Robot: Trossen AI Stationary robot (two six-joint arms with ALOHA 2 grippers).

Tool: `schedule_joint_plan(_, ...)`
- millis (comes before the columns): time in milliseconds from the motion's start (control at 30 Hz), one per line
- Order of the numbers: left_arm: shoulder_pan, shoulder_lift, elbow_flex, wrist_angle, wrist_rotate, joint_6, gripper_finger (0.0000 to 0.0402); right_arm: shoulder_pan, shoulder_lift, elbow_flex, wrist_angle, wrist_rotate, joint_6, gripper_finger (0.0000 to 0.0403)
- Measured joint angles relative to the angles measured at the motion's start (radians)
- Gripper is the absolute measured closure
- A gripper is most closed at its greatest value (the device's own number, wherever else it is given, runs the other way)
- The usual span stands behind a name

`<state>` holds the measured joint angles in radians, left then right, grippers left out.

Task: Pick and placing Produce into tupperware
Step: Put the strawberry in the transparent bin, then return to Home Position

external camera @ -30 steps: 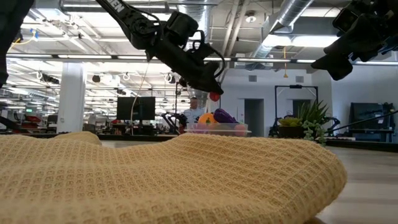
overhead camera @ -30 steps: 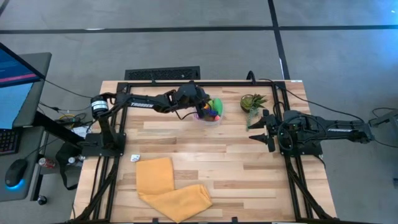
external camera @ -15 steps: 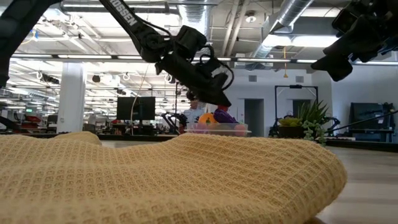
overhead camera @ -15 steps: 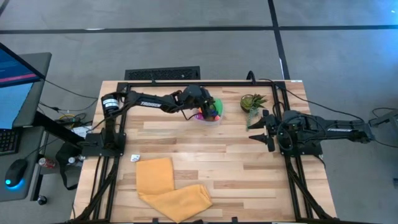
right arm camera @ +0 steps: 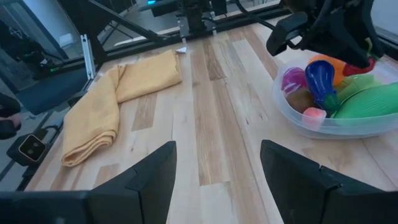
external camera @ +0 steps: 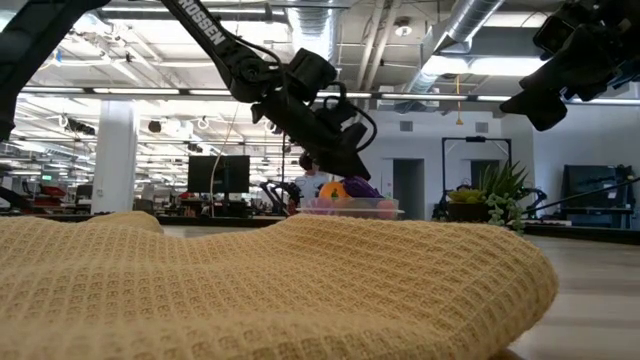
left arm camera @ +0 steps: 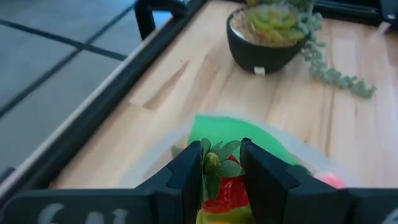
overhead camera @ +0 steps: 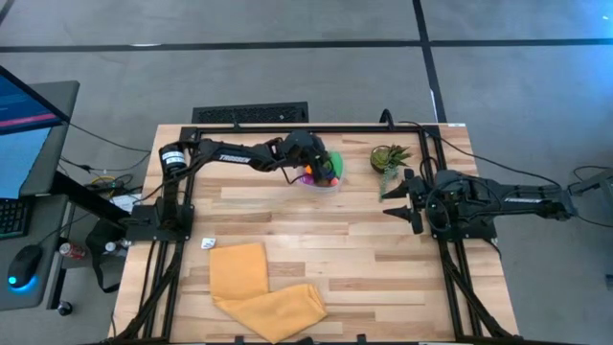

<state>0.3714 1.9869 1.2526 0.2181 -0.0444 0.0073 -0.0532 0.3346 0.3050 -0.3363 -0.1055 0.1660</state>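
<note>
Down over the tupperware [overhead camera: 322,178] has come the left gripper [left arm camera: 222,167], pinched on a small red leafy-topped produce piece [left arm camera: 221,186] above the heaped tub, so letting go looks next, while the right gripper [overhead camera: 400,197] waits part-open beside the potted plant [overhead camera: 387,157].

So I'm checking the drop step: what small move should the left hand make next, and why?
Probably open its fingers. The left hand is shut on a red piece with green leaves and sits right over the tupperware, which already holds other produce. Letting go there should drop the piece inside. The right hand waits open by the potted plant.
</note>
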Motion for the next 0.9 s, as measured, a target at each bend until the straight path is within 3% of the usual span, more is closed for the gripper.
schedule_joint_plan(167,0.000,0.000,0.000,-0.013,0.040,-0.015,0.0300,0.000,0.000,0.000,0.000,0.000,-0.003,0.0147)
schedule_joint_plan(700,0.000,-0.001,0.002,0.041,0.039,-0.019,0.0210,0.000,0.000,0.000,0.000,0.000,-0.007,0.0147)
schedule_joint_plan(900,0.000,-0.003,0.103,0.034,0.096,-0.009,0.0207,0.000,0.000,0.000,0.000,0.000,-0.006,0.0147)
